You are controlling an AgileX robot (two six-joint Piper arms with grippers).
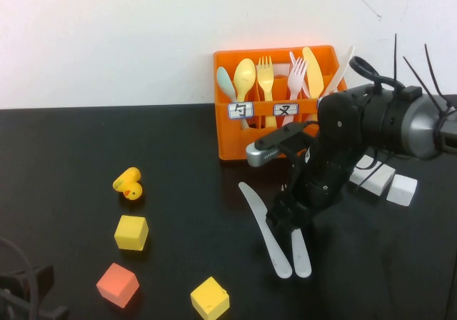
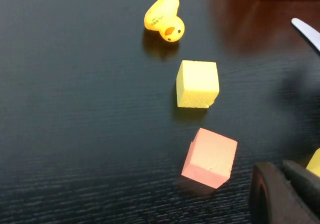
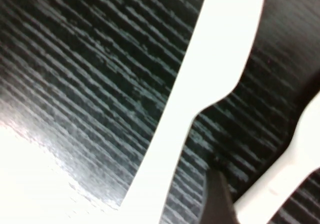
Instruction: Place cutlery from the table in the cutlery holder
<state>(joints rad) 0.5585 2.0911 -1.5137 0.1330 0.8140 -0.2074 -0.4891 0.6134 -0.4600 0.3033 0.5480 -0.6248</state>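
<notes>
I have the right gripper (image 1: pixel 285 216) down low over the table (image 1: pixel 86 141), right on top of the two pale pieces that lie side by side in front of the holder (image 1: pixel 228 131): the knife (image 1: pixel 265 228), and the fork (image 1: pixel 300 254) just beside it on its right. From the high view the arm covers the fork's upper part, so I cannot tell whether the fingers are spread or closed, nor which piece they line up with. The right wrist view is pressed so close that I only see the knife (image 3: pixel 200 84), the edge of the fork (image 3: pixel 295 154) and one dark fingertip (image 3: pixel 216 199) in the gap between them.

The two handles nearly touch at the near end, so my worry is catching both at once. I judge the clean way is to straddle one piece only, across its narrow width, and pinch near the middle so it does not swing on lifting.

The holder already has spoons, a yellow fork (image 1: pixel 265 84) and more pieces standing in it. Its labelled front faces me, so I would carry the piece high enough to clear the rim.

The left gripper (image 1: pixel 25 291) sits parked at the near left corner, by the pink block (image 2: pixel 210 157); only its dark tips show, and it is shut, holding nothing.
</notes>
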